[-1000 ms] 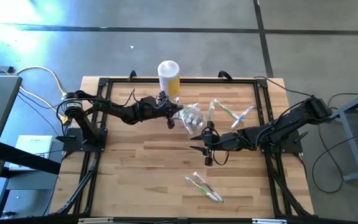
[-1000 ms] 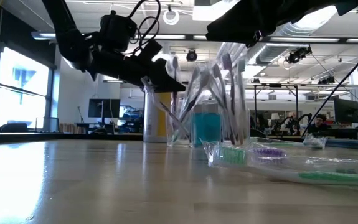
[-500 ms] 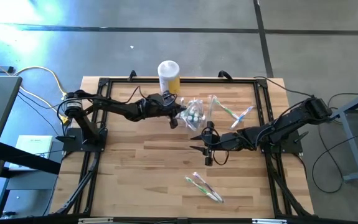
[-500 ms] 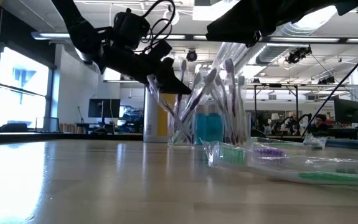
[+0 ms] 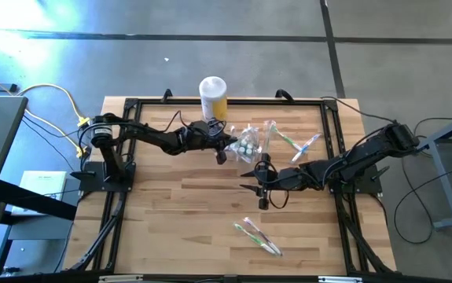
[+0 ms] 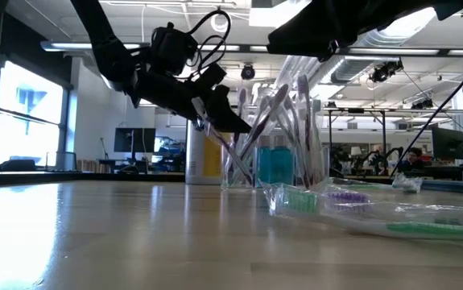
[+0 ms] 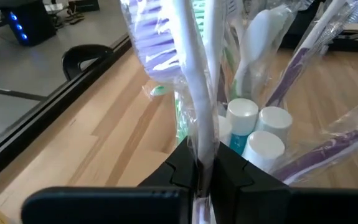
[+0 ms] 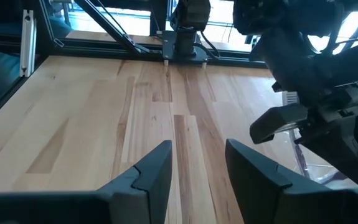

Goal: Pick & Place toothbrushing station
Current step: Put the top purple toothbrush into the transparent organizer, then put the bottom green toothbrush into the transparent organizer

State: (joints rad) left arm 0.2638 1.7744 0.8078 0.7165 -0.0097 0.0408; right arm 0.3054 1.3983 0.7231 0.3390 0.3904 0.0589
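My left gripper [image 7: 202,177] is pinched tight on a thin wrapped toothbrush handle [image 7: 194,93] that rises out of the toothbrushing station [image 5: 247,144]. My fingers [image 7: 238,180] press on either side of the wrapper with barely any gap between them.

The station is a small clear plastic holder, almost colourless, with a blue insert low inside it and white caps [image 7: 263,146] showing among the stems. Several wrapped brushes with purple and white bristles fan out of its top. It sits toward the far middle of the counter [image 5: 170,212], just in front of the yellow canister with a white lid [image 5: 213,96].

Compared with a second ago, the holder has shifted a little farther toward my right arm's side and my left arm has stretched out with it; the brushes lean more.

The holder stands with its long axis vertical, open end up, tilted slightly, the brushes splaying upward and outward.

My right gripper [image 8: 197,165] hovers partly spread and empty above the counter's middle, near the holder. Loose wrapped toothbrushes [image 5: 259,237] lie nearer the front edge.
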